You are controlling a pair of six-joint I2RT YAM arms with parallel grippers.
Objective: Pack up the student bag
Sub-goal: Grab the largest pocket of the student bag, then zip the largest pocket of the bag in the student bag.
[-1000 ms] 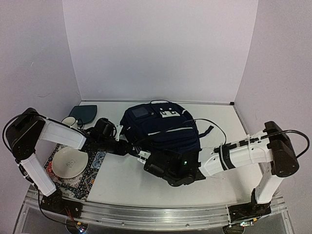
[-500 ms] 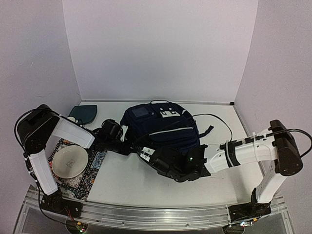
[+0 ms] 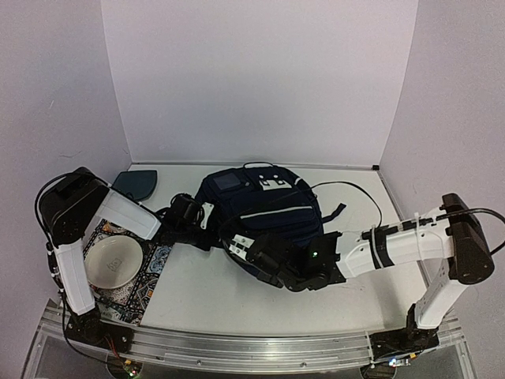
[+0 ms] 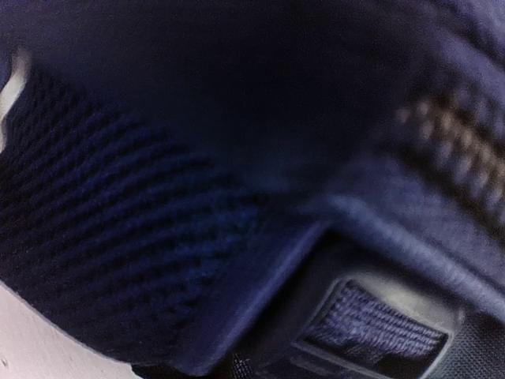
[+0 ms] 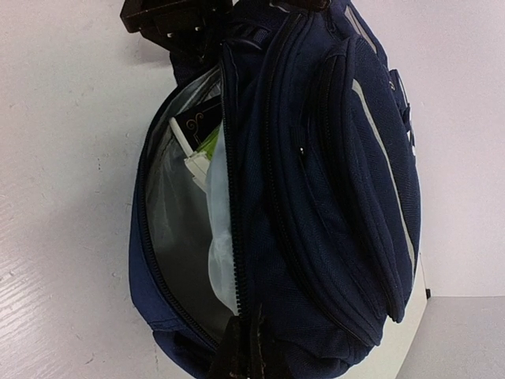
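The student bag (image 3: 264,207), navy with thin white stripes, lies mid-table. In the right wrist view its main compartment (image 5: 177,237) gapes open, showing grey lining, a dark booklet, a green-and-white item and clear plastic. My right gripper (image 5: 251,357) is at the bag's near end (image 3: 264,257), its fingers pressed together on the zipper pull where the two zipper rows meet. My left gripper (image 5: 170,20) is at the bag's left rim (image 3: 223,235) and seems shut on the fabric. The left wrist view shows only blurred navy fabric (image 4: 158,221) and a strap buckle (image 4: 379,328).
A white bowl (image 3: 112,262) sits on a patterned mat (image 3: 154,264) at the left front, under my left arm. A flat dark-teal pouch (image 3: 136,184) lies at the back left. A black cable (image 3: 351,197) loops over the bag's right side.
My right gripper has moved slightly up and right along the bag's near end. My left arm has pushed further right, against the bag's left rim.
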